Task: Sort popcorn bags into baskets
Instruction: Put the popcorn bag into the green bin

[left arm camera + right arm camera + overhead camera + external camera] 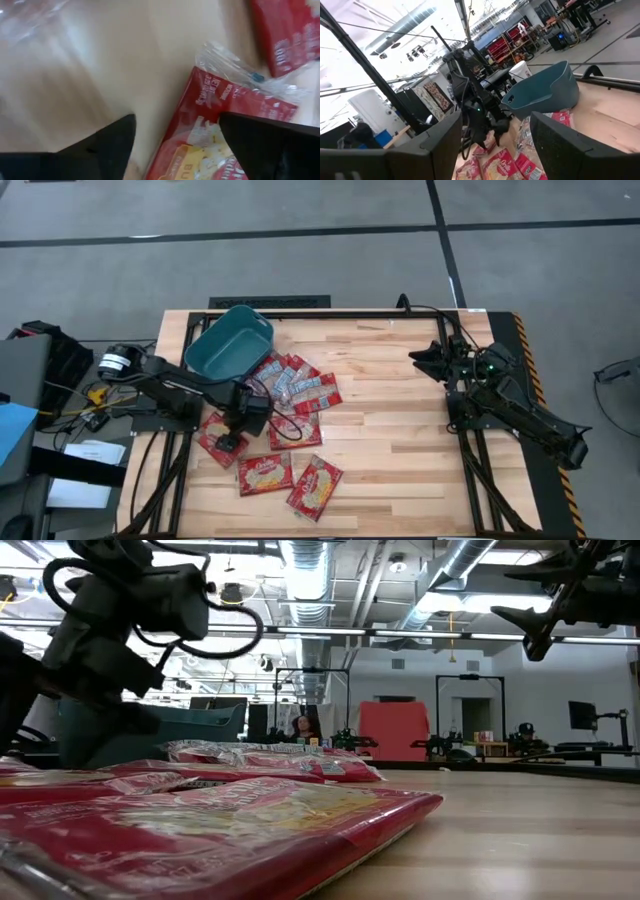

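Several red popcorn bags with cream-orange labels lie flat on the wooden table: a heap (297, 388) near the bin, one at the left (212, 432), and two nearer the front (265, 473) (315, 485). The teal bin (228, 340) stands at the far left, set askew. My left gripper (231, 443) is open and points down over the left bag (210, 120). One finger (260, 145) is over the bag, the other (110, 145) over bare wood. My right gripper (420, 360) is open and empty, raised at the right side. My left gripper comes from above with its fingers astride one edge of the left bag (192, 100), which lies flat on the table. I cannot tell whether the fingers touch it.
Bare wood covers the middle and right of the table (400, 440). The right arm's base (520, 415) stands at the right edge. Clear wrapper ends (235, 70) stick out from the bags. The room behind holds shelves, equipment and a seated person (300, 727).
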You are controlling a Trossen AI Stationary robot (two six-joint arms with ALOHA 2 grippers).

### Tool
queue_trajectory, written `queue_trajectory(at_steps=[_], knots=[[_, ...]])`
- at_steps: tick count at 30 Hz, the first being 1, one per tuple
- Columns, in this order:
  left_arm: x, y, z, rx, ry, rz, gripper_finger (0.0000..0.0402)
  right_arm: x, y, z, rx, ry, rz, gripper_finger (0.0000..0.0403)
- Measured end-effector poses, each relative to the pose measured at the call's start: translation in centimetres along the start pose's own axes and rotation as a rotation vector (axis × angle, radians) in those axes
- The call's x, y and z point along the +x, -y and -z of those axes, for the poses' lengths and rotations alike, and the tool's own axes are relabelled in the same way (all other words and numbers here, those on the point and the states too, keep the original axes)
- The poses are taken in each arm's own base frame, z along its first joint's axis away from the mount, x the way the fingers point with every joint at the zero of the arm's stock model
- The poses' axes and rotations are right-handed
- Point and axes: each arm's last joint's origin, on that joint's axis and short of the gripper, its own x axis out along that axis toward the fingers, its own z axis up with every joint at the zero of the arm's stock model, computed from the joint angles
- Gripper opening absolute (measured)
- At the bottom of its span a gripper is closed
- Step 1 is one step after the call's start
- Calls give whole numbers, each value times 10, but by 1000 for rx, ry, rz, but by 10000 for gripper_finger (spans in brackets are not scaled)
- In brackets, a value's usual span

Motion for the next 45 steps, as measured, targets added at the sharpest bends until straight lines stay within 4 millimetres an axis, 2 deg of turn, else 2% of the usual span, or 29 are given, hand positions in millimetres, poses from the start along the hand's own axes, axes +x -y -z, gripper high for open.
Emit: queue_trajectory(at_steps=[5,13,15,19,24,33,45], knots=[[11,-1,-2,0,-60,41,203,0,0,0,4,-3,0,260],[16,1,1,-20,-71,108,36,0,0,1,7,-7,3,260],[17,1,0,-74,-71,129,12,0,0,1,7,-7,3,260],[16,1,-1,-190,-76,124,7,0,0,1,7,-7,4,260],[4,0,-13,-322,-65,100,0,0,1,1,7,-7,4,260],[-39,0,-51,-398,102,46,0,0,1,1,8,-9,6,260],[-84,-21,-69,-548,220,-20,0,0,1,1,8,-9,7,260]])
